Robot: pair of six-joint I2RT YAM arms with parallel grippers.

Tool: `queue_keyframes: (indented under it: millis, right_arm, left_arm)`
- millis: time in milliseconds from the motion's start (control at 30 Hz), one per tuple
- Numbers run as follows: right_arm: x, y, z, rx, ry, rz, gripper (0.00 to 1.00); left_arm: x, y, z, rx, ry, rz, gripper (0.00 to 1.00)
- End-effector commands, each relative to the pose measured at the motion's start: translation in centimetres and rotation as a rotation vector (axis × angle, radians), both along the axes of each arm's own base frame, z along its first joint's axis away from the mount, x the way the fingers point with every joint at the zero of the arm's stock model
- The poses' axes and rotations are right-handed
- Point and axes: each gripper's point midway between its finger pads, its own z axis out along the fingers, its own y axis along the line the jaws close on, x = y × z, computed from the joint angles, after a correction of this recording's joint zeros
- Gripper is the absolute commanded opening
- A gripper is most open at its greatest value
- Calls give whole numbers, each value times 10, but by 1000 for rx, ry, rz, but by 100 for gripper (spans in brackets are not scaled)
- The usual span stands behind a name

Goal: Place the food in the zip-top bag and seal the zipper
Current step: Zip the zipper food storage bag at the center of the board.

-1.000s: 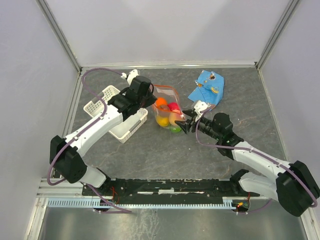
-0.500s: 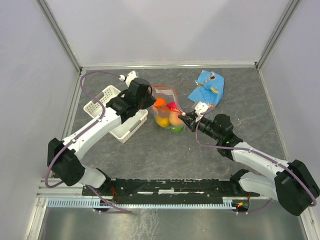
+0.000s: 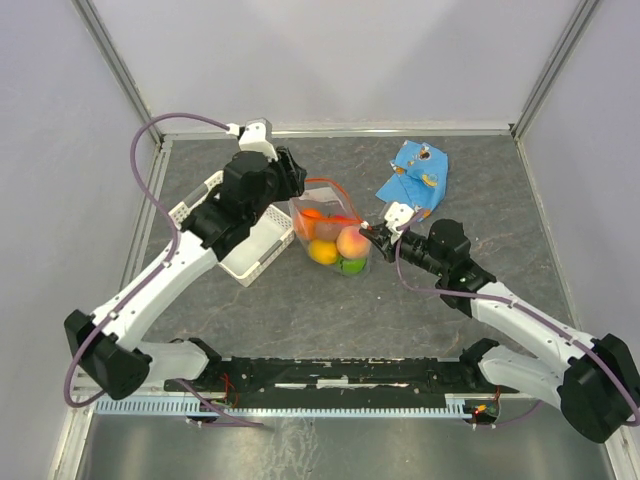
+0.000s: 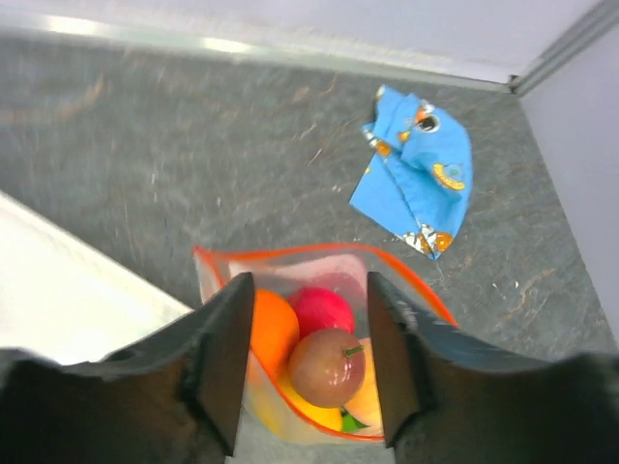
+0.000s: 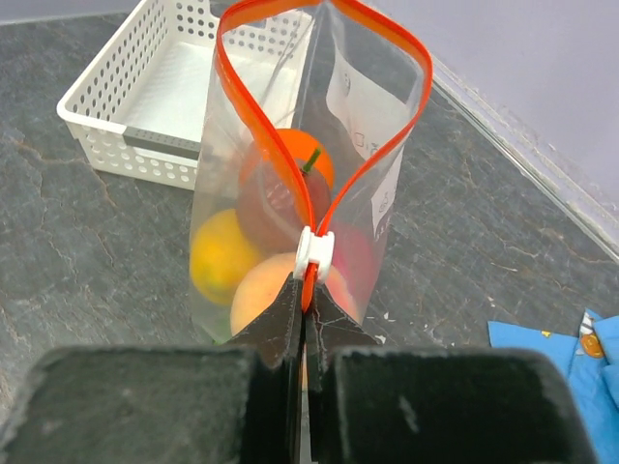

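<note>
**Fingers (image 5: pixel 276 324) of the right gripper (image 5: pixel 305 295) pinch the zipper (image 5: pixel 427 66); the left gripper (image 4: pixel 309 280) hangs open**

The right gripper's two fingers are pressed tight together on one end of the zipper, just under its little white slider (image 5: pixel 314 249). The left gripper's fingers (image 4: pixel 227 358) are spread apart with nothing between them. They hang over the bag (image 5: pixel 368 193) and do not touch it.

The bag sits near the middle of the grey worktop (image 3: pixel 330 320), a bit closer to the far edge. Its mouth is open, and the two sides of the zipper bow apart in a loop.

Six fruits can be counted inside: one orange fruit (image 3: pixel 312 215), one red-pink fruit (image 3: pixel 347 213), one brownish-purple fruit, one yellow fruit (image 3: pixel 322 250), one peach fruit (image 3: pixel 352 242) and one green fruit (image 3: pixel 350 265). The green fruit is mostly hidden under the others, so only a small bit shows. In the left wrist view the fingers cover the bottom of the bag. The bag has one white label (image 5: pixel 363 97), and its print is too small to read.

One white basket (image 3: pixel 250 255) sits just left of the bag, towards the left edge of the worktop. The left arm covers part of it from above. One blue cloth (image 3: pixel 415 175) lies near the far right corner, well apart from the bag. In the right wrist view it is cut off at the picture's edge.
</note>
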Motion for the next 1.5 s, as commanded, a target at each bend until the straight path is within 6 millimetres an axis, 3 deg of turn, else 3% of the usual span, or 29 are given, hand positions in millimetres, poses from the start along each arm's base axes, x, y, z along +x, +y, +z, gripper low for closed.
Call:
queue_keyframes:
  millis: [0, 167, 367, 500, 667, 833, 1000, 1300, 1467]
  right_arm:
    - [-1, 1, 40, -14, -109, 36, 2]
    - [-2, 1, 47, -26, -125, 46, 2]
    - [-4, 0, 49, -65, -127, 64, 2]
    - [-6, 1, 48, -78, -121, 83, 2]
    - [-9, 3, 44, -98, -108, 107, 2]
    - [-9, 6, 43, -104, -100, 126, 2]
    - [-9, 7, 43, -114, -101, 132, 2]
    - [-11, 10, 42, -120, -93, 155, 2]
    - [-9, 9, 41, -123, -94, 148, 2]
  left_arm:
    - [-8, -14, 65, 184, -341, -260, 63]
    - [-33, -50, 67, 302, -456, -596, 71]
    - [-63, -86, 43, 390, -536, -965, 81]
    - [-81, -99, 30, 434, -639, -1157, 82]
    - [-90, -110, 16, 492, -745, -1299, 83]
    - [-105, -122, -5, 450, -707, -1502, 77]
    - [-108, -131, -19, 446, -689, -1562, 68]
    - [-113, -146, -21, 426, -698, -1607, 52]
    - [-115, -145, -23, 424, -683, -1611, 38]
